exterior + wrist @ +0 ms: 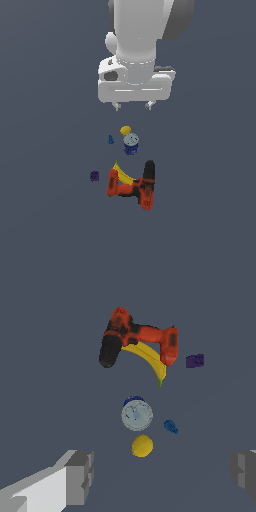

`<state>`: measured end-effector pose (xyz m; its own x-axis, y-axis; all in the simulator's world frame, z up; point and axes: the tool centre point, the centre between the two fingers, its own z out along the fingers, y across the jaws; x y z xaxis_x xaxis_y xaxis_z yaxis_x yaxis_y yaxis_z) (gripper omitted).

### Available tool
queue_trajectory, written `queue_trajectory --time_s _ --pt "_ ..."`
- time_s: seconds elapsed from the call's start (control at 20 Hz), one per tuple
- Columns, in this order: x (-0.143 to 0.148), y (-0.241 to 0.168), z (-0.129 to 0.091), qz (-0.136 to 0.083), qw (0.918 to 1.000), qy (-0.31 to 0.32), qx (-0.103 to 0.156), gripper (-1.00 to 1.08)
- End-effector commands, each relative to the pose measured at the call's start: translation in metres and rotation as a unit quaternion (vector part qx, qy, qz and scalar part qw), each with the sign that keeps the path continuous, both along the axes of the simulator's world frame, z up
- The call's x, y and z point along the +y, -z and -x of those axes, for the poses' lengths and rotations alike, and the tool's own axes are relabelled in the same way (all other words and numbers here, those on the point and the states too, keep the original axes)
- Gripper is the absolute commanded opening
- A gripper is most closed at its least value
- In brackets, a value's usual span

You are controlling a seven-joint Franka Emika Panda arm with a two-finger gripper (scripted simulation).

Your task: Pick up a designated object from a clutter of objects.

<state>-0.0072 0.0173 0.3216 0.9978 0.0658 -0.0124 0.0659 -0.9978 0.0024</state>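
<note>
While our claw (pixel 133 105) hangs high above the grey worktop (pixel 45 150) with its two fingers spread wide apart and nothing between them, we see the tiny blue cone (pixel 111 139) lying well below it, apart from everything else. It sits just to the exterior view's left of the blue-and-white can (pixel 131 144), with the small yellow ball (pixel 125 130) close by on the can's far side. Nearer to that camera, the yellow banana (pixel 121 175) rests against the red-and-black power drill (pixel 137 186), and the purple cube (pixel 94 175) stands alone to their left. From our wrist view, the cone (pixel 170 426) shows just to the right of the can (pixel 137 414).
</note>
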Motion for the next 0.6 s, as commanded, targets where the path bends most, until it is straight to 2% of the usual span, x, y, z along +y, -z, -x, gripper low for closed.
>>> queue_trajectory --time_s 0.0,0.55 --pt "0.0 0.0 0.0 0.0 1.0 0.0 0.0 1.0" --pt "0.006 -0.006 -0.01 0.008 0.9999 -0.002 -0.013 1.0"
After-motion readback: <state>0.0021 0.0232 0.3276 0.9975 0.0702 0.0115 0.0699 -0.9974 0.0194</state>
